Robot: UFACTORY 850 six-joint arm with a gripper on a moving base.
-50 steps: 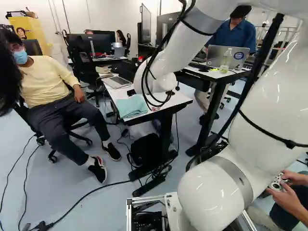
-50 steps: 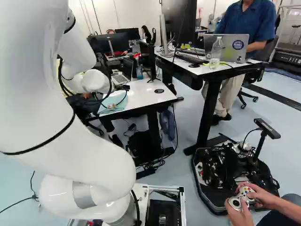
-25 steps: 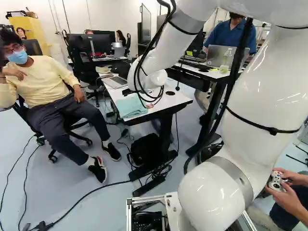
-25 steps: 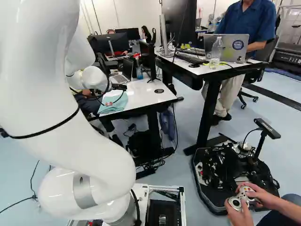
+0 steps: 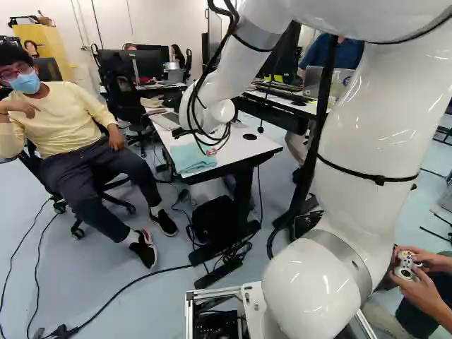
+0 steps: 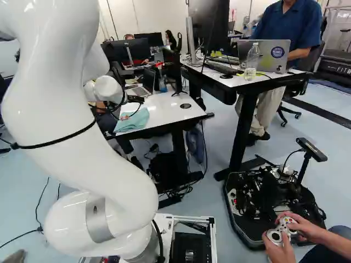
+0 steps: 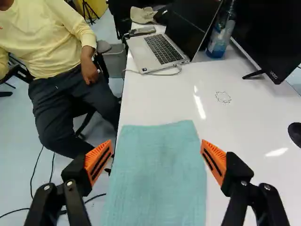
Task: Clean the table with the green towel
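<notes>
- Gripper, black, two-fingered, orange-padded (image 7: 156, 149): wide open, gripping nothing.
- Towel, pale green, rectangular, cloth (image 7: 155, 183): spread on the tabletop, glossy, white, flat (image 7: 160, 103), beneath the gripper and reaching toward its twelve o'clock (straight ahead).
- Scribble, small, dark-outlined (image 7: 223, 97): between one and two o'clock; probably the wiping target.
- Progress, judged: early; grasping and wiping both remain.

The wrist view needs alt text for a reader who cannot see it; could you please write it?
A black gripper with orange pads stands open over a light green towel spread on a white table. Beyond the towel are an open laptop, a bottle and a monitor.
</notes>
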